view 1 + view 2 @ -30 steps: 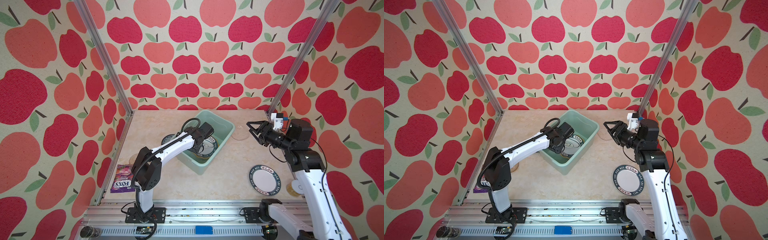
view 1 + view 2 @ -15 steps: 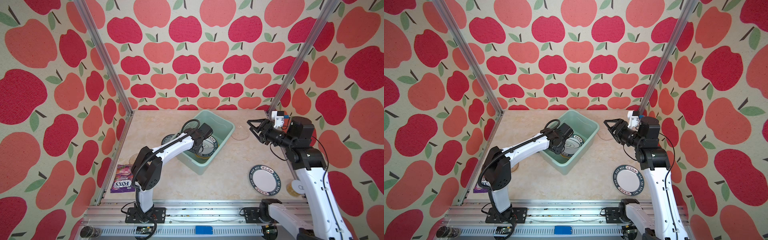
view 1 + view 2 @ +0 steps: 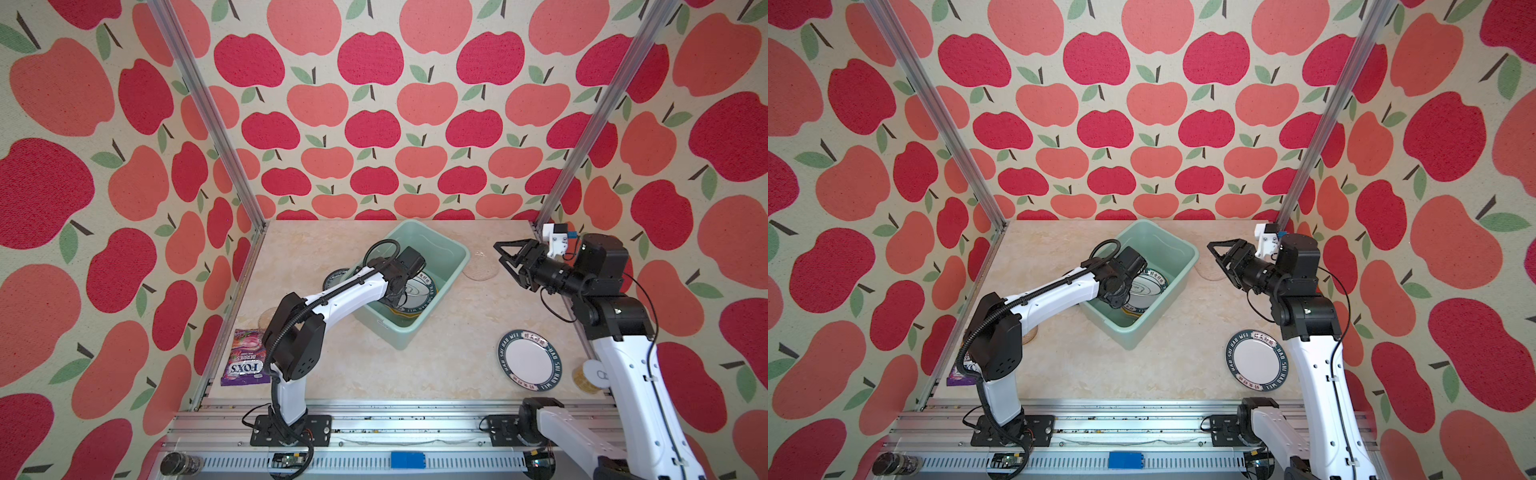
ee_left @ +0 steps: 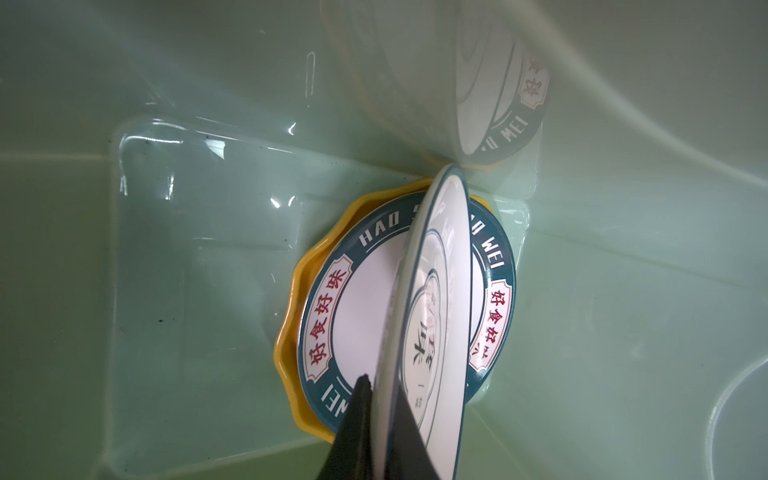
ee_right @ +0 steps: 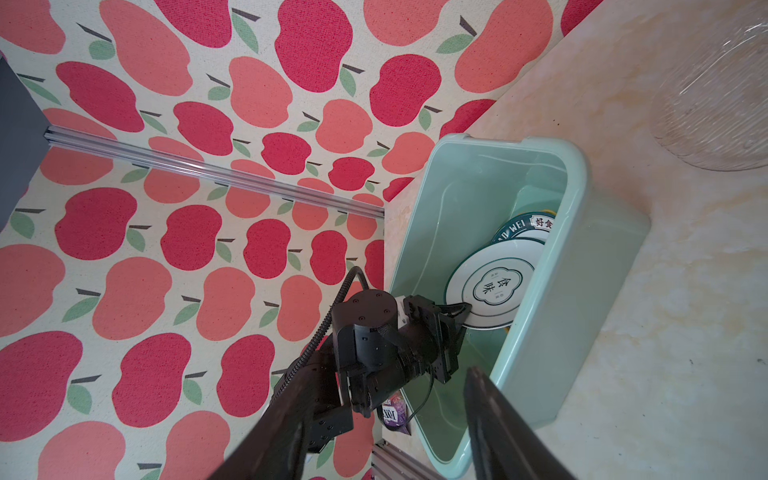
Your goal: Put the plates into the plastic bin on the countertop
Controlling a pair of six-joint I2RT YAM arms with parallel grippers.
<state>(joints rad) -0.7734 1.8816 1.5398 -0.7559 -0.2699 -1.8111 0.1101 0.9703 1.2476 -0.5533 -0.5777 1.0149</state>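
One gentle lowering should do: level the emblem plate point(image 5: 490, 286) onto the lettered plate point(image 4: 332, 307) before the left end effector point(image 4: 380, 409), pinching its rim, lets go inside the mint plastic bin point(image 5: 582, 332) on the table point(image 3: 415, 374). White, green-ringed, it hangs steeply tilted. Right end effector point(image 3: 500, 255) hovers spread.

Bright, even, diffuse light; soft shadow just beside the bin point(image 3: 405, 332). White glints on bin floor, plate point(image 4: 432, 340) mirrored in its glossy wall (left wrist view). Blurred dark fingers point(image 5: 503, 432) before the bin, right wrist view.
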